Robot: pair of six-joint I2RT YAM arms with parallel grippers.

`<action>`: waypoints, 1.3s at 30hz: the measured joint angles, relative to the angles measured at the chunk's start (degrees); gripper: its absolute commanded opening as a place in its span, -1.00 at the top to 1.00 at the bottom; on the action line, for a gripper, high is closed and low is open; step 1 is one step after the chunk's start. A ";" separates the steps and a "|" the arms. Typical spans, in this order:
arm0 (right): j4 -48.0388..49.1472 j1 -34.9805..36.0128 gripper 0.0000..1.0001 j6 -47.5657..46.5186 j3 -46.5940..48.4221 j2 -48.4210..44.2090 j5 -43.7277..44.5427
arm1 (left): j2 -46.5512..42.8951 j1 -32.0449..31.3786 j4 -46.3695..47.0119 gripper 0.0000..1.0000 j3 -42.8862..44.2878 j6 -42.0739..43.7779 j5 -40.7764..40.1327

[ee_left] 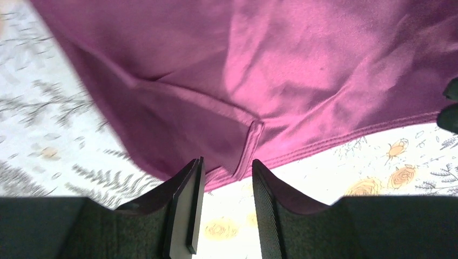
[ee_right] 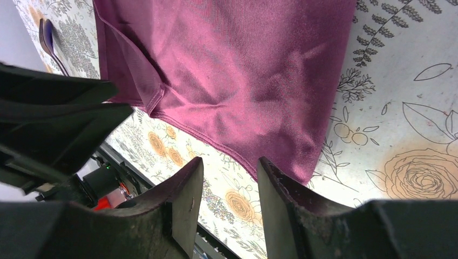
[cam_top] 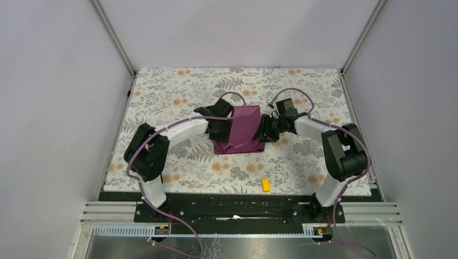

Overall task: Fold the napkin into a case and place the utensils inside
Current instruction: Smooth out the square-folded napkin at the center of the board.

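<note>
The plum-purple napkin lies folded to a rectangle in the middle of the floral table, with one arm on each side. My left gripper is at its left edge. In the left wrist view its jaws stand open, with a stitched hem of the napkin just beyond the tips and nothing between them. My right gripper is at the right edge. Its jaws are open above the napkin and its near corner. One dark purple utensil shows beyond the cloth; none shows in the top view.
A small yellow block lies near the table's front edge. The left arm's dark body fills the left of the right wrist view. White walls and metal posts enclose the floral tabletop.
</note>
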 measured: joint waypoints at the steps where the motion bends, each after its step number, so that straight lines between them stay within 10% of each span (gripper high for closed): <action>1: 0.00 0.00 0.03 0.00 0.00 0.00 0.00 | -1.88 0.22 -0.17 0.18 -0.92 -0.20 -0.85; 15: 0.07 0.02 0.00 0.02 0.00 0.04 -1.01 | -8.81 -1.64 -2.29 -0.50 1.77 -1.79 -6.08; 39: 0.20 0.02 -0.21 -0.09 0.00 0.02 -0.98 | 6.47 -8.72 -5.35 -0.30 5.09 -2.10 -24.30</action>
